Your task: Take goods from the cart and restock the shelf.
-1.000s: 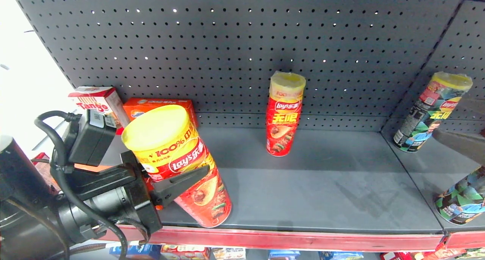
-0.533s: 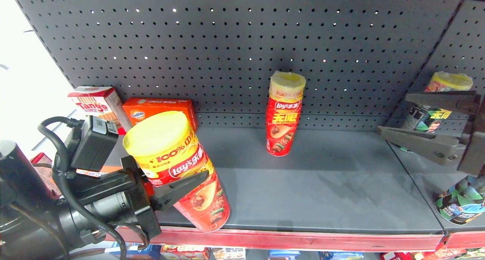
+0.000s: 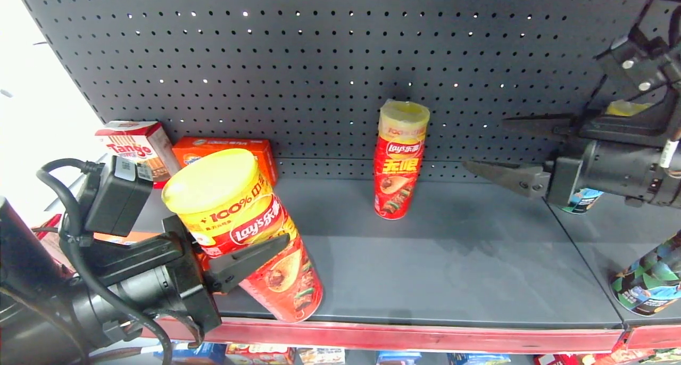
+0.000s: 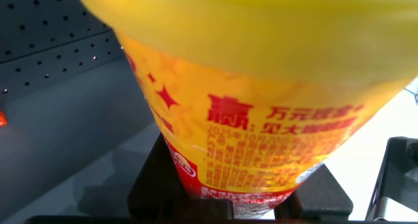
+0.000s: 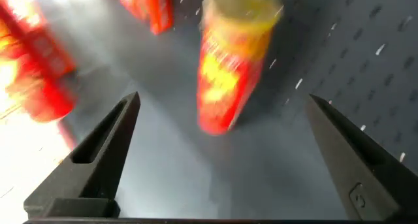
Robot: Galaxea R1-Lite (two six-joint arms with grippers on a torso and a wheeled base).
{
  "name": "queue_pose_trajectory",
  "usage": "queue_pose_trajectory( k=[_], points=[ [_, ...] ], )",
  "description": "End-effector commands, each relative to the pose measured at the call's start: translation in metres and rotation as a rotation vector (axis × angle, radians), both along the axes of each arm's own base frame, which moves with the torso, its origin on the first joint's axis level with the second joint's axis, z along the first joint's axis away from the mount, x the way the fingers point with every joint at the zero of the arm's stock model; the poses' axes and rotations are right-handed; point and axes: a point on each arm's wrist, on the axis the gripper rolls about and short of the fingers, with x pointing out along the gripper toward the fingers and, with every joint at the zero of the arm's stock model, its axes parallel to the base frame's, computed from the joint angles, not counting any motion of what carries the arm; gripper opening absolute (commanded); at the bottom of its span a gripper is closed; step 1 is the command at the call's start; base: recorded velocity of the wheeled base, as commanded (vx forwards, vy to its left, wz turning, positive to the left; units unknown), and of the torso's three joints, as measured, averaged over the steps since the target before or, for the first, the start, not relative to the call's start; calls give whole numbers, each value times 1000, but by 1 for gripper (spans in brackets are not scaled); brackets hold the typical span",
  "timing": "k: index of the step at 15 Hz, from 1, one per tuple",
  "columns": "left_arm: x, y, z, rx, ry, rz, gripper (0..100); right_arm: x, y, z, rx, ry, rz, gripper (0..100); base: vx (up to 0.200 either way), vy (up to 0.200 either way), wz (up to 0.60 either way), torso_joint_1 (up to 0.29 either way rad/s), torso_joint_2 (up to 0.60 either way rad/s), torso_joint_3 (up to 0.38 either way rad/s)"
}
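Firmly, left jaws clamp the cylindrical yellow-lidded can [image 3: 239, 210]; right jaws gape apart.

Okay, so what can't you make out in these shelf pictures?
Head view: the green can is mostly hidden behind the right gripper.
Head view: a second green can is cut off by the right edge.
Head view: the left gripper covers the middle of the held red can; whether its base touches the shelf is unclear.
Right wrist view: the standing red can is blurred.
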Motion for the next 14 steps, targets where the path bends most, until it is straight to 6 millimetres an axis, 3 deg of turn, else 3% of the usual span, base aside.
queue_pose_trajectory(
  k=[1, 4, 6, 8, 14],
  points=[
    [0, 0, 1, -2, -2, 3, 0, 33, 9, -17, -15, 34, 20, 100, 0, 0, 0, 0, 0, 0],
    [3, 3, 2, -4, -7, 15, 0, 44, 14, -25, -35, 28, 98, 100, 0, 0, 0, 0, 0, 0],
    [5, 2, 4, -6, -14, 13, 0, 64, 5, -34, -81, -26, 218, 100, 0, 0, 0, 0, 0, 0],
    [5, 2, 5, -7, -15, 13, 0, 73, -1, -37, -93, -34, 235, 100, 0, 0, 0, 0, 0, 0],
    [5, 2, 4, -6, -14, 15, 0, 100, 11, -44, -90, -30, 288, 100, 0, 0, 0, 0, 0, 0]
  ],
)
